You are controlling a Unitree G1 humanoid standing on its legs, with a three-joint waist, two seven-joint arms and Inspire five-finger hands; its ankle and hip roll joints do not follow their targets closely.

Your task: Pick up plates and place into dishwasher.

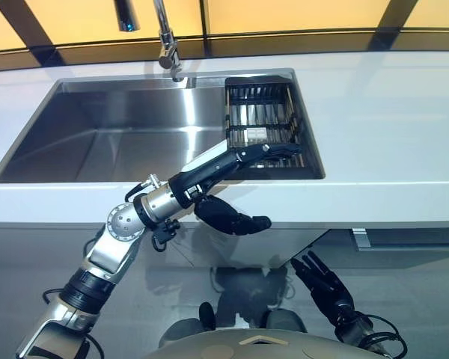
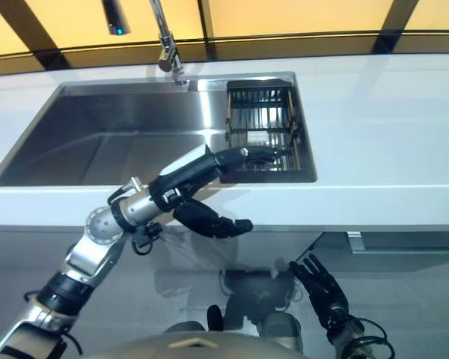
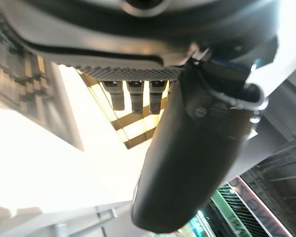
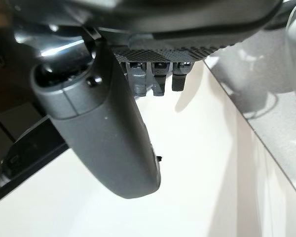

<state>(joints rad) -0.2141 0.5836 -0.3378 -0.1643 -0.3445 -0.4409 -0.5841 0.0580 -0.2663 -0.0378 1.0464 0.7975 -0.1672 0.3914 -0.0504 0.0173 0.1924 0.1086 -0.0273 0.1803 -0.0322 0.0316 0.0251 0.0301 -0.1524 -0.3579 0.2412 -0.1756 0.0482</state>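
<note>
A dark wire dish rack [image 1: 266,127] sits in the right end of the steel sink [image 1: 120,142]; a small white piece [image 1: 256,134] lies in it. My left hand [image 1: 202,179] is at the sink's front rim, stretched out straight toward the rack's near edge and holding nothing. Part of this hand hangs in front of the counter edge [image 1: 236,218]. In the left wrist view its thumb [image 3: 187,163] and fingers [image 3: 138,96] are straight. My right hand [image 1: 325,288] hangs low in front of the cabinets, fingers spread, empty.
The faucet [image 1: 167,45] stands behind the sink. White countertop [image 1: 389,127] runs to the right of the sink and along its front. Under the counter at the right is a dark gap with a metal bracket [image 1: 361,238].
</note>
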